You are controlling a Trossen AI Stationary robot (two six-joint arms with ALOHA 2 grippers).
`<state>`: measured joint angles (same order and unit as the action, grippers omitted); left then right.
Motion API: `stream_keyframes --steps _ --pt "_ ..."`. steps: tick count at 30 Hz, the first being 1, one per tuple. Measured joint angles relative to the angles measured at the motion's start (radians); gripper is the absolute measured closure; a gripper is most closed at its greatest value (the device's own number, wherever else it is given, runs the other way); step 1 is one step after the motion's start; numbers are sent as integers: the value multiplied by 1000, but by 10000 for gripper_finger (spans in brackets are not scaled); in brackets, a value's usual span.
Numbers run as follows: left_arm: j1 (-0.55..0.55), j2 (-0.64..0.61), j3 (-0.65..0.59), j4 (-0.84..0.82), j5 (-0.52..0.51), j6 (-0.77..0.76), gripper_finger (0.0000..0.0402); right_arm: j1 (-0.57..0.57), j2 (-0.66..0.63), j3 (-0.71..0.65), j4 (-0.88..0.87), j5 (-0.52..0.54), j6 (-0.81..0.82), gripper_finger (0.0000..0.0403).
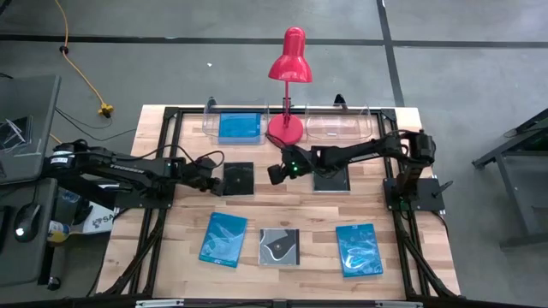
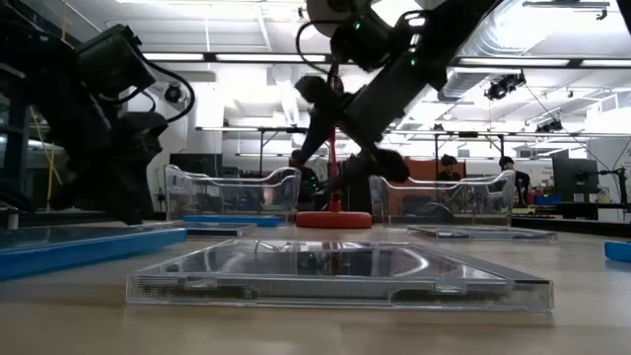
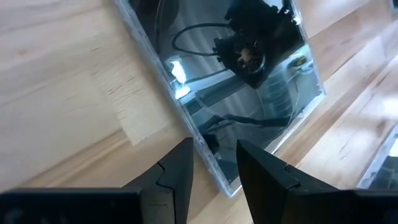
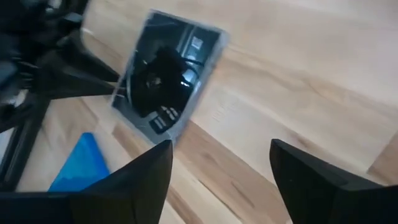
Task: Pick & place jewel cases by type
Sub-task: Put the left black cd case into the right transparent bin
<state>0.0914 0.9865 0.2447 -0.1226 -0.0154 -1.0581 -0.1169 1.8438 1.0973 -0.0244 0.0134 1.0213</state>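
Observation:
A black jewel case [image 1: 238, 178] lies flat on the table left of the lamp. My left gripper [image 1: 212, 178] is low at its left edge and open by a narrow gap; in the left wrist view the gripper [image 3: 214, 149] has one finger on either side of the case's edge. My right gripper [image 1: 276, 173] hangs open above the table, between this case and a second black case [image 1: 338, 184]. One blue case [image 1: 238, 127] lies in the far left tray. Two blue cases [image 1: 223, 239] [image 1: 359, 250] and a black swirl case [image 1: 280, 246] lie in the near row. My left gripper has its fingers [image 3: 180, 171] on either side of the black case's left edge [image 3: 211, 158], close to a corner, and comes in steeply downward from the table's left. The case lies flat on the table. I cannot tell whether the fingers touch it.
A red desk lamp [image 1: 288, 85] stands at the far middle between two clear trays, and the right tray [image 1: 338, 126] holds nothing. A black frame [image 1: 171, 115] runs around the wooden table. People sit in the room beyond the far edge [image 2: 508, 173].

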Motion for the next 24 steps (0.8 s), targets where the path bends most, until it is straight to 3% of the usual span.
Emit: stream_keyframes --steps 10,17,24 --pt "0 144 4 124 6 -24 282 0 124 0 160 -143 66 150" --pt "0 260 5 295 14 -25 282 0 123 0 149 -138 75 150" --pt "0 302 5 360 21 -23 282 -1 123 1 86 -126 69 150"
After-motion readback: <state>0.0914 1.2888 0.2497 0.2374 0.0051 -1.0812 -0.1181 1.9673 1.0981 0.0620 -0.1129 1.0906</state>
